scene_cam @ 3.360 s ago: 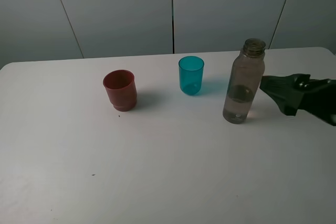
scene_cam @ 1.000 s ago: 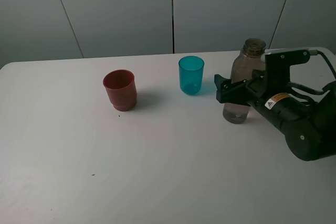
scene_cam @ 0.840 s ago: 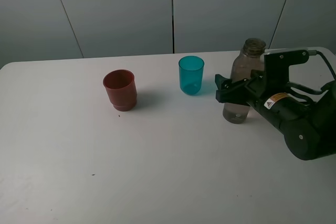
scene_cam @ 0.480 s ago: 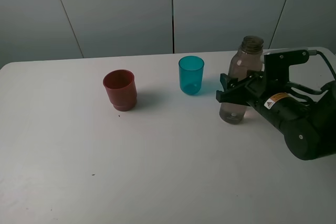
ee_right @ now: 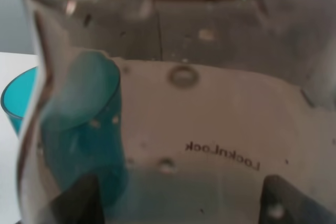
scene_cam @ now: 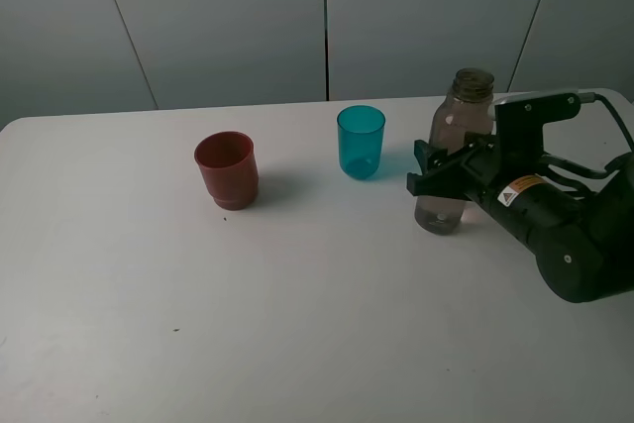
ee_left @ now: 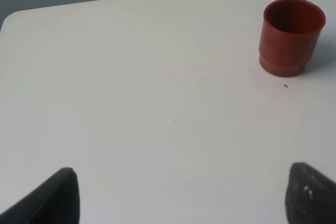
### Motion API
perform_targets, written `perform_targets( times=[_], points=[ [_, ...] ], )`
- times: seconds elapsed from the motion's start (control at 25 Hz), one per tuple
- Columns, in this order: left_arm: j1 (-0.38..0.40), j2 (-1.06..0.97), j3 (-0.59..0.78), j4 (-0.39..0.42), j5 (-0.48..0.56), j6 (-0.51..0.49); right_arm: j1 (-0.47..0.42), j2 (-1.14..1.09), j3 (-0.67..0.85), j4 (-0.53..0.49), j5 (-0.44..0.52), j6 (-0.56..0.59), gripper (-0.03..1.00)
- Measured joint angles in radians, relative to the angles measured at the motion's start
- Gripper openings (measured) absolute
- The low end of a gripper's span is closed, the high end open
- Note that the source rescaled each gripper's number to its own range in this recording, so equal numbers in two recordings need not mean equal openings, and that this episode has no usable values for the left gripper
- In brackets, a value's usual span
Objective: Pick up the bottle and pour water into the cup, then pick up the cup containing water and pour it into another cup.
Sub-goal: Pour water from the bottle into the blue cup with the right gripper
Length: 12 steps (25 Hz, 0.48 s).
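Observation:
The smoky grey-brown bottle [scene_cam: 458, 116] stands at the right of the white table [scene_cam: 297, 334], with a little water in its base. My right gripper [scene_cam: 436, 173] is shut on the bottle's middle, one finger on each side. In the right wrist view the bottle [ee_right: 210, 129] fills the picture between my dark fingertips [ee_right: 79, 203]. The teal cup [scene_cam: 361, 142] stands upright just left of the bottle, and its rim shows in the right wrist view [ee_right: 21, 100]. The red-brown cup [scene_cam: 227, 170] stands further left and also shows in the left wrist view [ee_left: 291, 36]. My left gripper [ee_left: 181, 198] is open and empty, well short of the red-brown cup.
The grey wall panels [scene_cam: 327, 17] rise behind the table's far edge. The bulky right arm [scene_cam: 565, 235] lies over the table's right side. A small dark speck [scene_cam: 176, 329] lies on the table at the front left.
My right gripper came in from the right and closed around the bottle. The bottle has shifted slightly left towards the teal cup. Both cups have not moved.

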State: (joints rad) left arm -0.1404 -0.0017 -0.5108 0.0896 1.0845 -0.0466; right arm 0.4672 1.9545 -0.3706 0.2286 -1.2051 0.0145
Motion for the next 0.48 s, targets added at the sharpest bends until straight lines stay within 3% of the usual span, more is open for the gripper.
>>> perform_targets(
  times=[0.48],
  points=[
    [0.0, 0.0, 0.0, 0.0, 0.0, 0.0, 0.0, -0.017, 0.0, 0.002, 0.022, -0.014, 0.0]
  ],
)
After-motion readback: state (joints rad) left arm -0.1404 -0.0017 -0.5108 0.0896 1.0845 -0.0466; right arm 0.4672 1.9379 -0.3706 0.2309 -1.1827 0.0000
